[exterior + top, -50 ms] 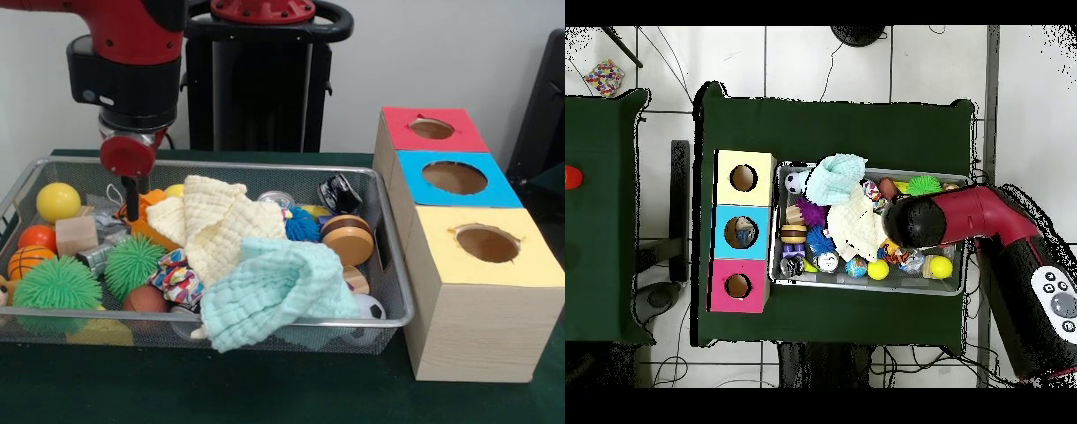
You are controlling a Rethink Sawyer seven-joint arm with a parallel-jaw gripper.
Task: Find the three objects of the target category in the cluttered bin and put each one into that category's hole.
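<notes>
Crumpled mint-green muslin cloth [269, 296] overhangs the silver wire-mesh bin's [265, 318] front rim; behind-left, the red-and-black arm's gripper [132, 205] reaches into clutter beside the yellow ball [58, 201], opening indeterminable.

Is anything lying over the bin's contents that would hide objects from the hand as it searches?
Yes. A cream cloth is spread across the middle of the wire bin, and a pale blue cloth drapes over the front rim, both covering toys beneath. The hand reaches in left of them.
</notes>
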